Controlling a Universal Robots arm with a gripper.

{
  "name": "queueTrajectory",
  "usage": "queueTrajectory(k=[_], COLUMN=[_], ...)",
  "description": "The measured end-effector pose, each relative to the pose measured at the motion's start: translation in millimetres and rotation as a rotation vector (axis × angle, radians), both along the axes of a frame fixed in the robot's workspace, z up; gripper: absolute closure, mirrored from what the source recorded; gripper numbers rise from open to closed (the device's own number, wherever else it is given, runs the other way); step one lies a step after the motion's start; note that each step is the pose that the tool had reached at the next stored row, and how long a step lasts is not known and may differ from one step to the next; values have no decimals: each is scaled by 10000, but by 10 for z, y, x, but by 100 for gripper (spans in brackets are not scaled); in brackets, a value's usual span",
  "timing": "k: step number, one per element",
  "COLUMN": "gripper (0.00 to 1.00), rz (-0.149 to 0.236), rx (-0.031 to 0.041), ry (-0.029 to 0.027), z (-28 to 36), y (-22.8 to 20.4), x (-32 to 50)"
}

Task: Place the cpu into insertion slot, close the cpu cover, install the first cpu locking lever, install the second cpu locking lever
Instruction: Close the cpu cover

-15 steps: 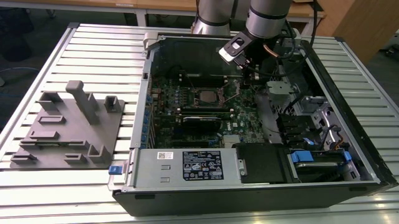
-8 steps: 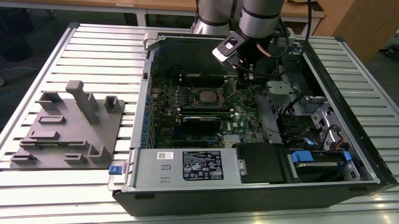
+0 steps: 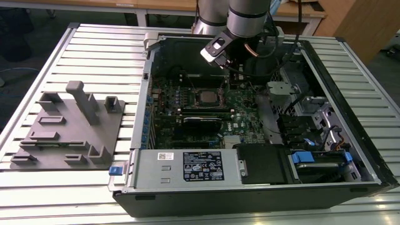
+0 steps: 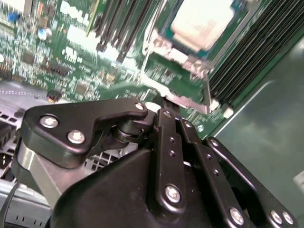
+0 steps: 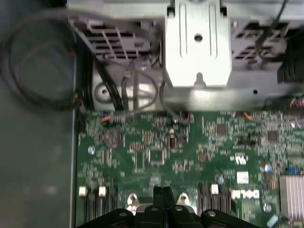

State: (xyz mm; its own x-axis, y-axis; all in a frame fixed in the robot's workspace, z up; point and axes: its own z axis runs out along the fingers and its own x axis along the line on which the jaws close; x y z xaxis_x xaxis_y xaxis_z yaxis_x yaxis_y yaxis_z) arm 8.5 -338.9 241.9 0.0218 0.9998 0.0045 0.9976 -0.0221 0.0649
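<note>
The tool [image 5: 163, 190], fingers pressed together and empty, hovers near the cpu [image 4: 202, 21]; pushing there probably wants slow, square contact.

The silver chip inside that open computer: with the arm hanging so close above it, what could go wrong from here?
The gripper has its tip very close to the cpu cover framing the cpu; a sideways slip might bend that thin frame or scrape small parts on the motherboard. Loose cables lie inside the case near the arm, so one might snag.
</note>
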Motion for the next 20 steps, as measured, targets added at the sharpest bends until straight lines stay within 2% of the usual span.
queueTrajectory(k=[6,8,13,14,15,18,20], gripper=[89,89,89,89,89,89,89], rz=[-2,-2,-2,-1,-2,-2,-3], rx=[-1,0,-2,-3,0,-2,-4], ry=[-144,-181,-184,-169,-79,371,399], z=[0,0,0,0,-3,-10,-9], y=[0,0,0,0,0,0,0], x=[-245,-302,-306,-305,-306,-304,-305])
